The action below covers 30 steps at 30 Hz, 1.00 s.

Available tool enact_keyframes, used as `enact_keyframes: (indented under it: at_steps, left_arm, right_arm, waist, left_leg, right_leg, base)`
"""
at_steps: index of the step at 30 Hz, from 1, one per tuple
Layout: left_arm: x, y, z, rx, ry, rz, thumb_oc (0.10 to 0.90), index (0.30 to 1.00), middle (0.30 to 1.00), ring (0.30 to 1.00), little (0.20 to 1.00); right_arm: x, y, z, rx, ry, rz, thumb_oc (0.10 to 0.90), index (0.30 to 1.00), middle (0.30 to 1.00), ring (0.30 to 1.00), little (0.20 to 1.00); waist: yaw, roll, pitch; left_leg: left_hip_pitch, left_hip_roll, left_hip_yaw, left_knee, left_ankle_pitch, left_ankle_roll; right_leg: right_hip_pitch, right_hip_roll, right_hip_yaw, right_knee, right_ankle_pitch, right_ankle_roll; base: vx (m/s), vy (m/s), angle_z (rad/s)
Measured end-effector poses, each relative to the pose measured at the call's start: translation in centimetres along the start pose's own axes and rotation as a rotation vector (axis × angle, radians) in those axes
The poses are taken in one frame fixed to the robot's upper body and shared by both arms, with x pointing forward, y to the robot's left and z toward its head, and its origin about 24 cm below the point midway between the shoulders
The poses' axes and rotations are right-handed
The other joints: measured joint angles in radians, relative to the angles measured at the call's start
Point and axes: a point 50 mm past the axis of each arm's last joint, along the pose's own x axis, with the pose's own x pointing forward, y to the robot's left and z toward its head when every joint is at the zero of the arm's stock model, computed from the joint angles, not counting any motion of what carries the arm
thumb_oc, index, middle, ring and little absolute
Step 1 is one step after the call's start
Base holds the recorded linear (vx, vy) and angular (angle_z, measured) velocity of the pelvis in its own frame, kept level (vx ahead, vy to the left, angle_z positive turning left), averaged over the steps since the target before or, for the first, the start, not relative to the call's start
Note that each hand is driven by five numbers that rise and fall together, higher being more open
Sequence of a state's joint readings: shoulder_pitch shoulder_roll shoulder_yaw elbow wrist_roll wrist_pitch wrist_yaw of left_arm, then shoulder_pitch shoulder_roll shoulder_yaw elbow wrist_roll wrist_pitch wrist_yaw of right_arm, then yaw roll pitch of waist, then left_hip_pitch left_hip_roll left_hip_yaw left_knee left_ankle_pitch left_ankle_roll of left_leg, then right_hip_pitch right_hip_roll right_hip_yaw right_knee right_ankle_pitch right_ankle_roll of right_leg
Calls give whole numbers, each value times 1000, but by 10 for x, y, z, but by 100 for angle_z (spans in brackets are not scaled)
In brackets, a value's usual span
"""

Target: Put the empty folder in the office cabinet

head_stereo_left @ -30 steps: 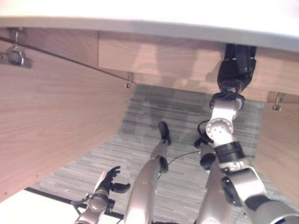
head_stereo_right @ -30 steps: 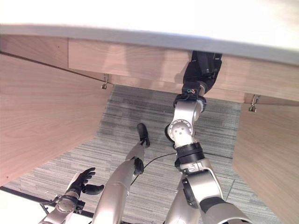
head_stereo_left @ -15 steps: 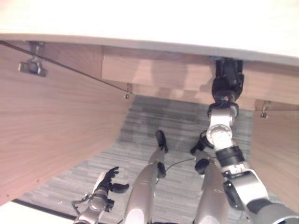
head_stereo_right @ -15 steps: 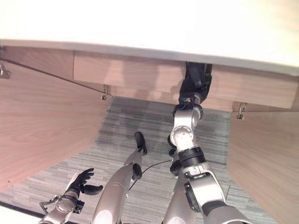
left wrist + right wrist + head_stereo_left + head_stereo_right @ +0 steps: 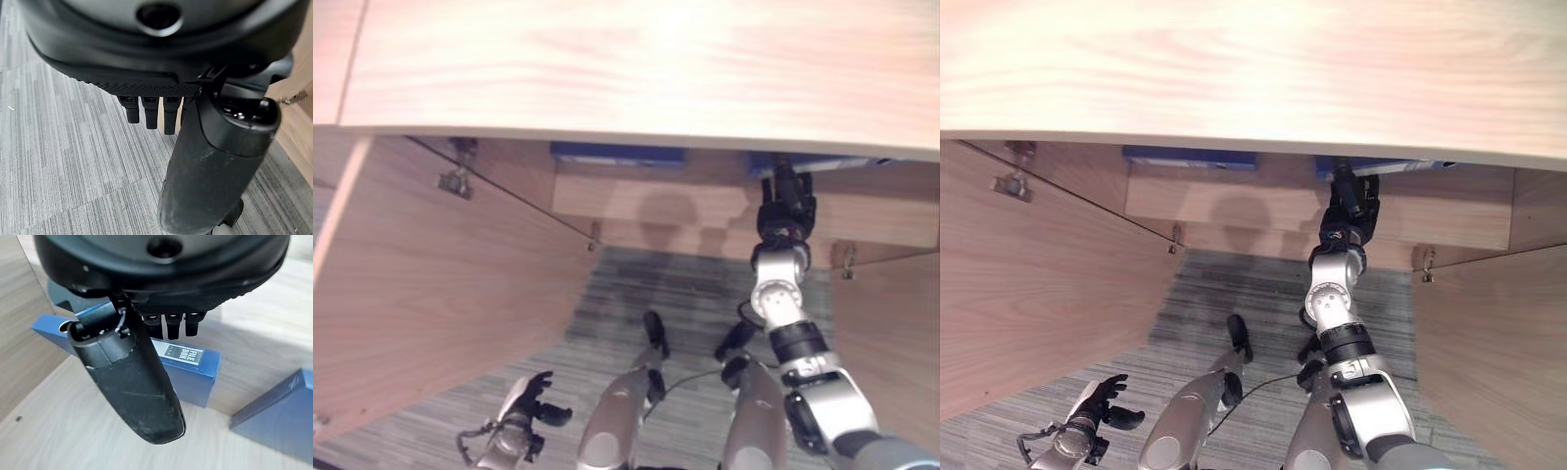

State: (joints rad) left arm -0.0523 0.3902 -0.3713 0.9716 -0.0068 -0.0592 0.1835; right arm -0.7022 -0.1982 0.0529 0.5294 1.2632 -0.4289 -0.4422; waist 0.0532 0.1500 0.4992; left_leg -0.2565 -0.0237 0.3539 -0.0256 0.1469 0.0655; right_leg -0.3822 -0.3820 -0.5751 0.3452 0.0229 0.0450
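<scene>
Right hand at the cabinet shelf, left hand low over the floor

Nearest, the left hand (image 5: 530,403) hangs over the grey carpet (image 5: 58,161), fingers loosely spread and holding nothing. Farther off, the right hand (image 5: 1349,204) reaches to the office cabinet (image 5: 1234,69) shelf, fingers (image 5: 176,324) relaxed and gripping nothing, just before a blue folder (image 5: 193,369) lying on the shelf; a second blue folder (image 5: 279,421) lies beside it.

white label (image 5: 182,354) with black block and white letters on spine of blue folder (image 5: 195,372), just past fingertips of right hand (image 5: 142,382); it reads "FILE BOX". no other text, numbers or signs readable.
</scene>
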Motion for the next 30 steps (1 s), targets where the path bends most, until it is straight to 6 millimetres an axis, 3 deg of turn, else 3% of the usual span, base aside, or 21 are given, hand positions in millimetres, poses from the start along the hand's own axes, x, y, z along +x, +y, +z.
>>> enact_keyframes:
  at_steps: [5, 7, 11, 15, 20, 25, 30]
  left_arm:
    - [-8, -22, -13, 18, 40, -73, 800, 900, 900, 900, 900]
    - [-15, -28, -27, 15, 76, -90, 800, 900, 900, 900, 900]
    - [-21, -33, -39, 24, 107, -112, 800, 900, 900, 900, 900]
    - [-21, -34, -38, 44, 102, -130, 800, 900, 900, 900, 900]
    - [-21, -35, -40, 54, 105, -160, 800, 900, 900, 900, 900]
    - [-21, -33, -47, 114, 138, -177, 800, 900, 900, 900, 900]
    - [-19, -30, -42, 118, 114, -192, 800, 900, 900, 900, 900]
  right_arm:
    - [1, -41, -3, -47, 42, -134, 800, 900, 900, 900, 900]
    - [-4, -64, -6, -71, 69, -193, 800, 900, 900, 900, 900]
    - [-6, -75, -6, -89, 82, -221, 800, 900, 900, 900, 900]
    - [-1, -76, -3, -95, 86, -205, 800, 900, 900, 900, 900]
    - [14, -92, 0, -210, 151, -292, 800, 900, 900, 900, 900]
    - [13, -118, -11, -610, 376, -327, 800, 900, 900, 900, 900]
    - [4, -135, -20, -796, 547, -267, 800, 900, 900, 900, 900]
  waist:
    - [2, 44, -90]
    - [2, 38, -155]
    - [-1, 25, -209]
    - [2, 8, -231]
    - [13, -2, -240]
    - [30, -12, -260]
    - [34, -14, -269]
  left_leg:
    - [45, -4, -14, -23, -5, -7]
    - [59, -2, -18, -35, -7, -10]
    - [86, 4, -16, -43, -15, -17]
    - [87, 5, -17, -43, -15, -17]
    - [84, 3, -24, -37, -16, -17]
    - [82, 6, -29, -34, -15, -18]
    - [100, 6, -41, -35, -15, -18]
  right_leg:
    - [52, 5, -16, -18, -6, 11]
    - [65, 12, -21, -31, -10, 17]
    - [96, 27, -22, -51, -13, 21]
    - [96, 27, -23, -39, -18, 25]
    - [94, 17, -27, -25, -25, 34]
    - [92, 17, -31, -22, -33, 26]
    - [126, 19, -49, -34, -33, 26]
  base:
    - [104, -6, 5]
    - [91, -15, 1]
    - [60, -3, -5]
    - [8, 0, -1]
    - [-7, -21, 5]
    - [0, 0, 0]
    - [19, 3, 7]
